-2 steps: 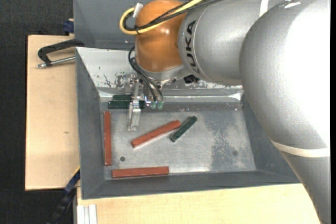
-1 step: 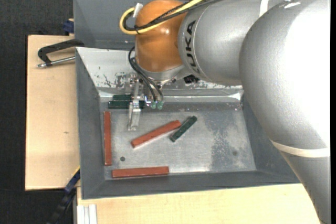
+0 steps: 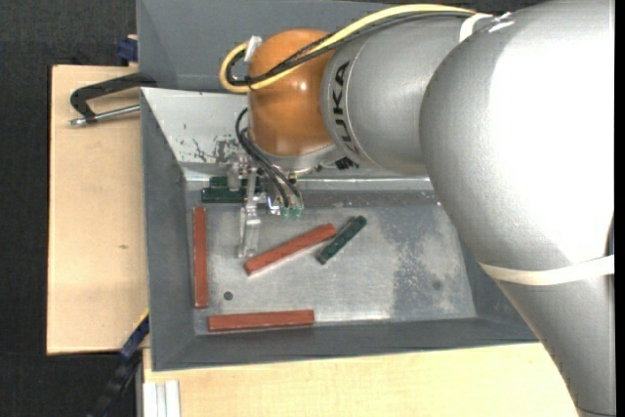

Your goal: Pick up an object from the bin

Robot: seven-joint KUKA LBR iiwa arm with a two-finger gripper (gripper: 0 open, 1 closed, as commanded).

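Pincer [image 3: 249,241] low at one end of slanted red-brown bar [image 3: 290,248], mid-bin [image 3: 166,308] | opening: can't tell, no hold seen | bar flat on floor | grasp + lift pending

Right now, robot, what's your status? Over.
Gripper low at slanted red stick's left end. Dark green marker beside its right end. Second red stick at far left.

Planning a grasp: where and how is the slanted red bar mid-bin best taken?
I'd grip the slanted red bar near mid-length, coming straight down and closing across its narrow width. It lies flat, both long sides are free there, while its right end nears the dark green piece.
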